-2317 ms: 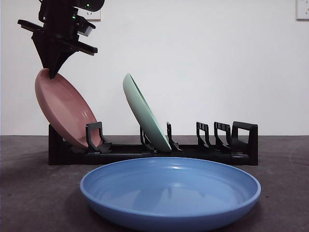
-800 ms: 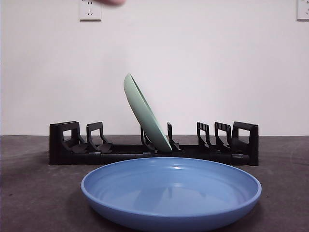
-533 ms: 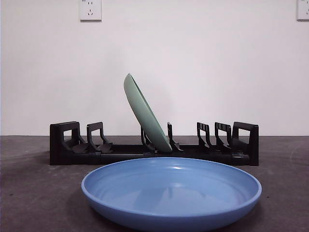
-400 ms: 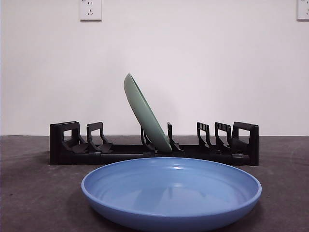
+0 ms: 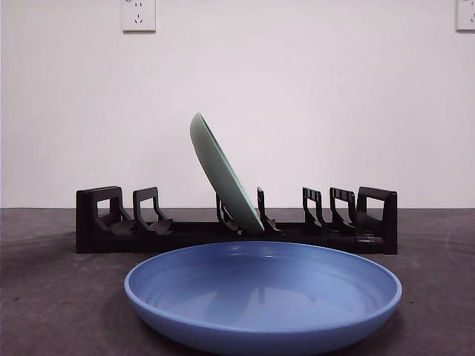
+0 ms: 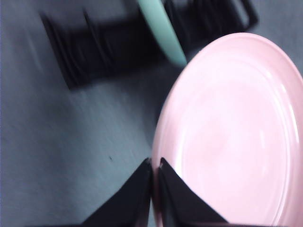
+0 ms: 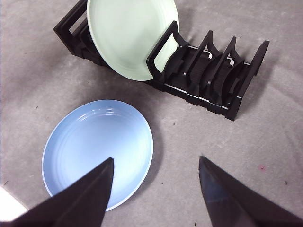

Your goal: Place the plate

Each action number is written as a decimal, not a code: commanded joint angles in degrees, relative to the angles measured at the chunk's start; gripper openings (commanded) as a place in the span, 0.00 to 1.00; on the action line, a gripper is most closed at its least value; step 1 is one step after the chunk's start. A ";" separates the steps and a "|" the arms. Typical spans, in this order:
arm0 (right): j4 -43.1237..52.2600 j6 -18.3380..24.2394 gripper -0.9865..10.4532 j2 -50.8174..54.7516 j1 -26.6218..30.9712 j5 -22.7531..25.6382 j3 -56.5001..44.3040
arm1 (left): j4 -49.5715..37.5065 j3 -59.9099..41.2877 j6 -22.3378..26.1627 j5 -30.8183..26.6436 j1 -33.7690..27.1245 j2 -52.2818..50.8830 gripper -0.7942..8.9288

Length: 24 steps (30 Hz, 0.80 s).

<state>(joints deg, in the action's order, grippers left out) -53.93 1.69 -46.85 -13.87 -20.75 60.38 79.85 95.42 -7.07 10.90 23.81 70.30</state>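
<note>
Above the desk [image 7: 265, 142], out of the front view, the left gripper [image 6: 155, 165] has its fingers pinched narrow on the rim of the pink plate [image 6: 232, 137], held in the air in front of the black rack [image 5: 237, 222]; the right gripper [image 7: 156, 165] hangs high with fingers spread wide, holding nothing. Step in hand, by my judgement: carrying the pink plate for placement; the next move calls for lowering it flat onto the blue plate. Green plate [image 5: 223, 170] leans in a middle slot; blue plate [image 5: 263, 293] lies flat in front of the rack.
</note>
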 commanded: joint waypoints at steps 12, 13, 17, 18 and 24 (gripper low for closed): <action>-0.24 0.48 0.33 -0.13 -0.24 0.22 0.37 | -38.03 -40.54 -13.84 8.07 2.89 -18.05 0.09; -0.31 0.50 0.33 -0.11 -0.26 0.22 0.37 | -41.07 -43.12 -15.23 9.42 3.19 -18.18 0.09; -0.31 0.52 0.33 -0.13 -0.26 0.22 0.37 | -50.10 -50.42 -19.76 10.93 4.28 -16.87 0.09; -0.31 0.52 0.33 -0.13 -0.24 0.22 0.37 | -51.67 -51.69 -20.31 10.93 4.44 -16.09 0.09; -0.31 0.61 0.33 -0.13 -0.24 0.22 0.37 | -57.40 -53.96 -20.76 10.54 4.50 -8.74 0.09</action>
<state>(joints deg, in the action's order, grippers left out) -54.61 1.69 -46.85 -13.87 -20.75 60.38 23.59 41.06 -27.07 21.21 28.01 60.45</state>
